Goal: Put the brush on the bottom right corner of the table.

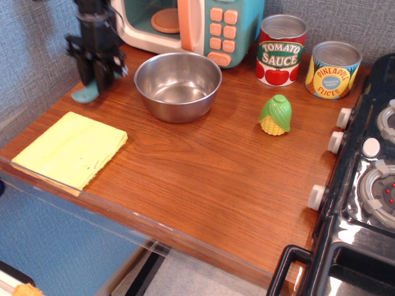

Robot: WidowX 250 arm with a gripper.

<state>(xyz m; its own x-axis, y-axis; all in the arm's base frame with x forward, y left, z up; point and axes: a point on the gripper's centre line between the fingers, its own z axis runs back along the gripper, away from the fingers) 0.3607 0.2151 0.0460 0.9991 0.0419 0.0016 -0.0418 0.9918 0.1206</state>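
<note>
The teal brush (83,95) is at the far left of the reddish-brown table (203,172), left of the steel bowl. Only its flat handle end shows below the gripper; the bristles are hidden. My black gripper (95,81) comes down from above and is shut on the brush's upper part. The brush hangs tilted, handle end down and to the left, at or just above the tabletop; I cannot tell if it touches.
A steel bowl (178,83) sits right of the gripper. A yellow cloth (71,148) lies at the front left. Toy corn (275,115), a tomato sauce can (281,50), a pineapple can (333,69), a toy microwave (191,24) and a black stove (370,185) are also here.
</note>
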